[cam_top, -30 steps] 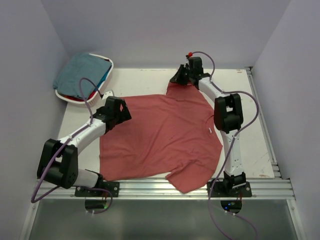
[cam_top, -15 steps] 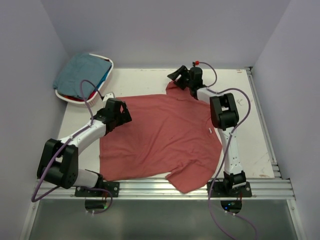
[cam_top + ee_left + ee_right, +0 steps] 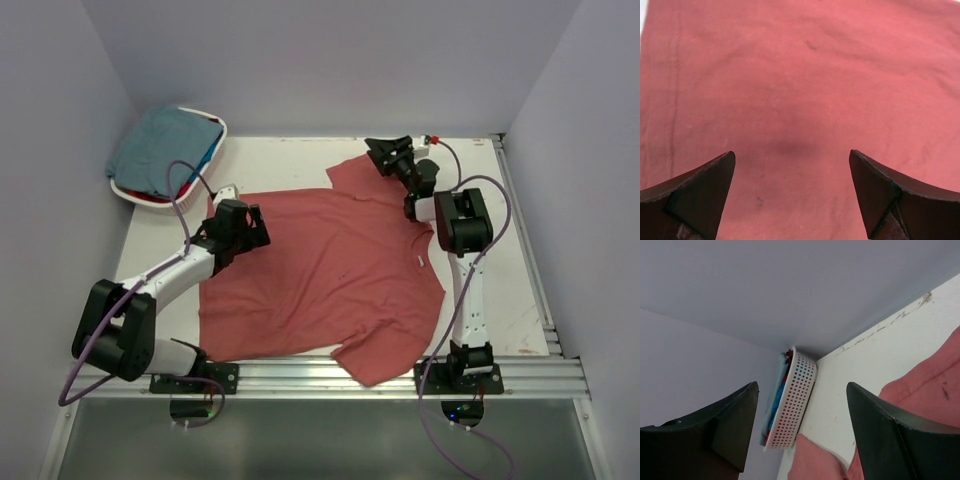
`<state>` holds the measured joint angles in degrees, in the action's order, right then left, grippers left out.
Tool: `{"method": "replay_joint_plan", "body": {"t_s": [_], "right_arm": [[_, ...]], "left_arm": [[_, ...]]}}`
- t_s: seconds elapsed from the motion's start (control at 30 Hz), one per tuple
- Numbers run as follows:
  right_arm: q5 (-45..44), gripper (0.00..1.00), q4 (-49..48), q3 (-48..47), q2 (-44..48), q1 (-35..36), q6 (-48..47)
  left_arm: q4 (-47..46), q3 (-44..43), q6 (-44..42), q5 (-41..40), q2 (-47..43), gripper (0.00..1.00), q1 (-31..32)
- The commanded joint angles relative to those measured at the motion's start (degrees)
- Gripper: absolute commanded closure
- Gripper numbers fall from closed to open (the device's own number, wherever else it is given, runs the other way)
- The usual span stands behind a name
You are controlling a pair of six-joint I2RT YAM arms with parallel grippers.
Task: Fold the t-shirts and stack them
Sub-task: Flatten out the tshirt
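Note:
A brick-red t-shirt (image 3: 320, 270) lies spread flat on the white table, one sleeve hanging toward the near rail. My left gripper (image 3: 245, 225) hovers low over the shirt's hem end. In the left wrist view it (image 3: 791, 152) is open, with only red cloth (image 3: 805, 75) beneath it. My right gripper (image 3: 388, 155) is raised beside the far sleeve (image 3: 350, 175), open and holding nothing. It (image 3: 801, 385) points toward the back-left corner, with red cloth (image 3: 925, 385) below it. A teal t-shirt (image 3: 165, 140) is heaped in the basket, with bits of blue and red cloth under it.
The white perforated basket (image 3: 150, 195) sits at the far left corner, also seen in the right wrist view as the basket (image 3: 792, 405) against the wall. Grey walls close in on three sides. A metal rail (image 3: 330, 375) runs along the near edge.
My right gripper opened, let go of the far sleeve and swung up and to the right. The sleeve now lies flat. The left gripper shifted slightly toward the shirt's middle.

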<state>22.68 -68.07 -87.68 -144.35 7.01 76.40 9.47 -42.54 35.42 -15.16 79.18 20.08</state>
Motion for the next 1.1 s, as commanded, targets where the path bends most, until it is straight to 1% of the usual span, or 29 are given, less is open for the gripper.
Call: {"method": "replay_joint_plan", "body": {"t_s": [0.0, 0.03, 0.07, 0.1, 0.13, 0.17, 0.2, 0.23, 0.27, 0.3, 0.33, 0.4, 0.43, 0.5, 0.53, 0.57, 0.63, 0.8, 1.07], "right_arm": [[5.3, 0.24, -11.6, 3.1, 6.5, -0.1, 2.4], [6.1, 0.23, -10.5, 5.7, 9.7, -0.1, 1.4], [7.2, 0.23, -8.9, 7.2, 11.9, -0.1, -1.8], [7.6, 0.25, -4.4, 8.8, 14.0, -0.1, -3.8], [7.8, 0.27, -1.6, 11.7, 18.5, -0.1, -6.2], [8.3, 0.29, 2.0, 12.7, 20.8, -0.1, -11.7], [9.6, 0.34, 12.2, 13.4, 23.0, 0.0, -15.3], [9.5, 0.51, 19.1, 14.0, 25.8, 0.3, -24.4], [8.4, 0.74, 27.7, 13.3, 30.7, 0.6, -30.2], [2.5, 0.95, 49.5, 11.8, 33.1, 1.9, -36.5], [-3.6, 1.00, 60.4, 7.2, 34.7, 3.0, -47.8], [-10.6, 1.00, 76.9, 4.6, 36.9, 5.6, -54.6], [-14.4, 1.00, 79.9, 4.1, 37.3, 5.9, -56.7], [-17.4, 1.00, 84.7, 4.8, 38.4, 5.7, -56.8], [-20.4, 1.00, 85.9, 5.1, 38.4, 5.7, -57.4], [-21.4, 1.00, 87.0, 5.2, 38.3, 5.8, -57.4], [-22.3, 1.00, 88.9, 5.6, 37.7, 5.7, -57.5], [-23.6, 1.00, 89.2, 6.0, 35.5, 5.8, -57.0], [-26.4, 1.00, 91.2, 1.6, 26.9, 5.6, -55.9]], "left_arm": [[-11.8, 0.9, -5.1, 4.5, -2.8, 0.01, 1.3], [-13.6, 0.7, -5.9, 5.6, -2.6, 0.02, 1.5], [-16.0, -0.4, -7.1, 6.5, -2.1, 0.03, 1.5], [-16.9, -1.2, -7.7, 8.9, -0.5, 0.04, 1.5], [-17.3, -2.5, -8.3, 10.0, 0.7, 0.07, 1.5], [-17.2, -5.2, -9.1, 11.4, 1.9, 0.09, 1.6], [-17.1, -6.4, -9.5, 13.7, 4.4, 0.11, 1.6], [-16.8, -7.5, -9.6, 14.4, 5.6, 0.15, 1.6], [-16.1, -9.2, -9.6, 14.9, 6.6, 0.19, 1.9], [-16.0, -9.7, -9.6, 16.3, 8.1, 0.26, 2.0], [-15.8, -9.9, -9.6, 16.4, 8.6, 0.29, 2.1], [-15.5, -9.9, -9.1, 15.3, 9.8, 0.36, 2.2], [-14.1, -10.0, -8.7, 13.2, 10.2, 0.37, 2.2], [-11.7, -11.3, -8.0, 9.3, 12.4, 0.40, 2.2], [-10.2, -12.0, -7.6, 8.4, 13.2, 0.41, 2.2], [-7.0, -13.1, -6.9, 7.3, 13.9, 0.42, 2.2], [-4.2, -13.7, -5.5, 4.4, 15.7, 0.44, 2.2], [-1.6, -13.4, -3.7, -2.0, 16.4, 0.45, 2.1], [0.9, -11.8, -2.8, -5.1, 14.3, 0.45, 2.1]]}}
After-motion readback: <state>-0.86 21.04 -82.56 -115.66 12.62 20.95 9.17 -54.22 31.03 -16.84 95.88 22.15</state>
